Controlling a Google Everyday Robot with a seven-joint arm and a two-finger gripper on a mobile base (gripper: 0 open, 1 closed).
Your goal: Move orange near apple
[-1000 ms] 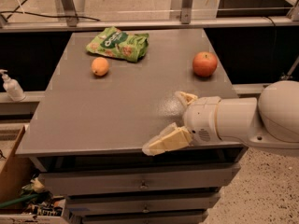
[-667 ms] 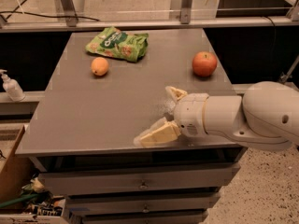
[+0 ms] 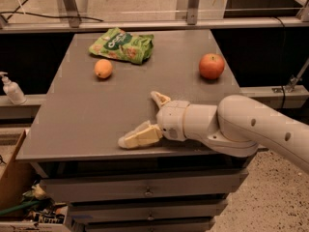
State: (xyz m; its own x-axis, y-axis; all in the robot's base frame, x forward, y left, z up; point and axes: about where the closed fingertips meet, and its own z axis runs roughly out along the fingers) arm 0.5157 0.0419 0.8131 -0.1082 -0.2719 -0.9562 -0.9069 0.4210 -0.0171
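The small yellow-orange orange (image 3: 103,68) sits on the grey table (image 3: 87,115) at the left, just below a green bag. The larger red-orange apple (image 3: 211,65) sits at the table's right side. My gripper (image 3: 142,117) rests on the front middle of the table, open and empty, one finger (image 3: 136,137) pointing front-left and the other finger (image 3: 160,98) pointing back. It is well short of the orange and to the left of and nearer than the apple.
A green snack bag (image 3: 122,45) lies at the back, next to the orange. A white pump bottle (image 3: 10,88) stands on a ledge left of the table. Drawers (image 3: 145,192) are below the table's front edge. A cardboard box (image 3: 12,178) is at bottom left.
My gripper and arm have moved left across the front of the table, toward the orange's side. The orange, apple and bag have not moved.
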